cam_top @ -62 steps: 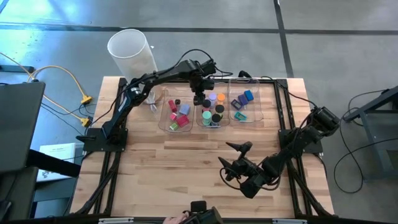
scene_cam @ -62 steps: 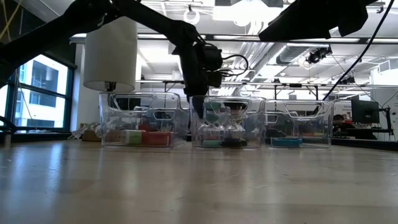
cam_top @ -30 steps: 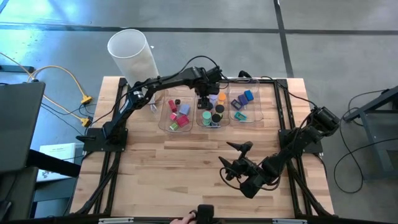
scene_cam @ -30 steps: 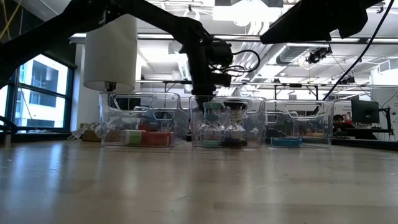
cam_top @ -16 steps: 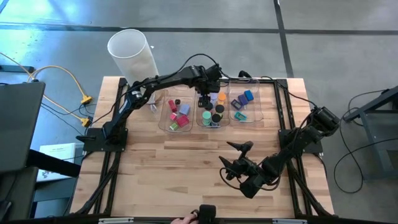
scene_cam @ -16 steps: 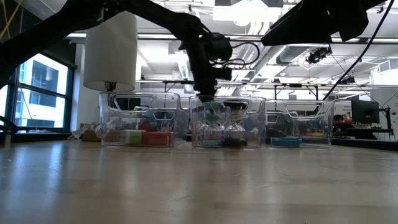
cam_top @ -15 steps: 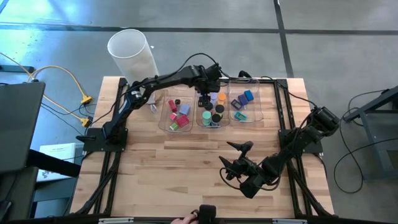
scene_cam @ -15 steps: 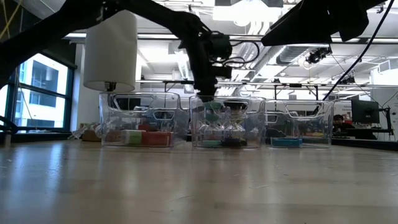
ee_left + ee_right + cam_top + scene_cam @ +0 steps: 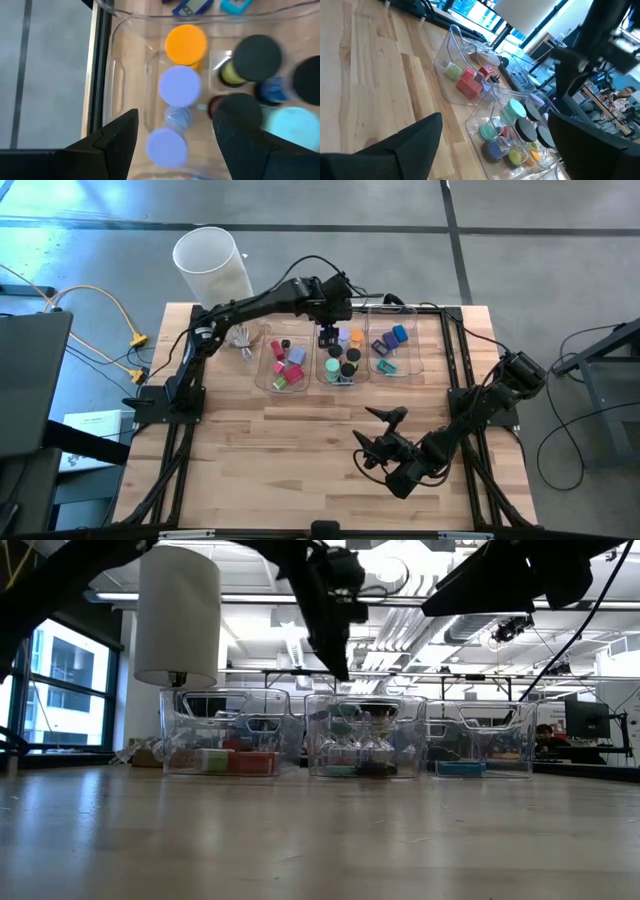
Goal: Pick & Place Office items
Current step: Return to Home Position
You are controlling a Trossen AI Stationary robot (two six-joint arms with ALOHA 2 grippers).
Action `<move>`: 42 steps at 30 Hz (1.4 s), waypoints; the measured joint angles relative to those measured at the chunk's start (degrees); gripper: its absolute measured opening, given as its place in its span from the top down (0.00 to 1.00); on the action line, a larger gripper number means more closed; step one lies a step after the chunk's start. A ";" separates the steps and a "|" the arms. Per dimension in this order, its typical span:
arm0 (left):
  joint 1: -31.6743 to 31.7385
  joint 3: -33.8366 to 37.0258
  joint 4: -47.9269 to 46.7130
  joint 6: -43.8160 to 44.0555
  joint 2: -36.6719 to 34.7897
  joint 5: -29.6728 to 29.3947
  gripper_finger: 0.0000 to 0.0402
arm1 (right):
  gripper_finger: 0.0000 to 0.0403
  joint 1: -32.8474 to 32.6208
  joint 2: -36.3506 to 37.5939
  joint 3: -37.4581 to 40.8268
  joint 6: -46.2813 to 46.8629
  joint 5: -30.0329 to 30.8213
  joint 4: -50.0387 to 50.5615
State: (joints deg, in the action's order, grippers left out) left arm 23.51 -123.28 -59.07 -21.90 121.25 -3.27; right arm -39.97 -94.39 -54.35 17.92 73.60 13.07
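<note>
Three clear trays stand side by side at the table's far side, holding the office items. The middle tray holds an orange cap, lavender caps, black discs and a teal cap. The left tray has red blocks and a green piece; the right tray has blue clips. My left gripper hangs open above the middle tray's far end, holding nothing, its fingers framing the lavender caps below. My right gripper waits open at the near right.
A big white translucent cylinder stands beyond the table's far left corner. Cables lie left of the left tray. Bare wooden tabletop spreads between the trays and the near edge.
My left gripper has risen straight up out of the middle tray, from within its walls to well above the rim, staying open with nothing between its fingers. The items in the trays have kept their places.
</note>
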 joint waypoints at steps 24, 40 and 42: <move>-9.84 -0.02 -30.31 10.84 -5.77 7.89 0.39 | 0.14 -0.04 0.00 0.00 3.08 -0.67 -5.17; -9.90 3.97 -30.99 20.63 -12.82 15.17 0.40 | 0.63 -1.97 0.46 0.00 4.37 -4.60 -4.22; -10.31 6.60 -30.76 22.15 -15.68 15.15 0.42 | 0.71 -2.45 0.70 0.00 4.36 -4.36 -4.25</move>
State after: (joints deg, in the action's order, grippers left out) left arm 13.20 -116.68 -89.84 0.25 105.57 11.88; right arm -42.41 -93.69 -54.35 22.28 69.23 8.82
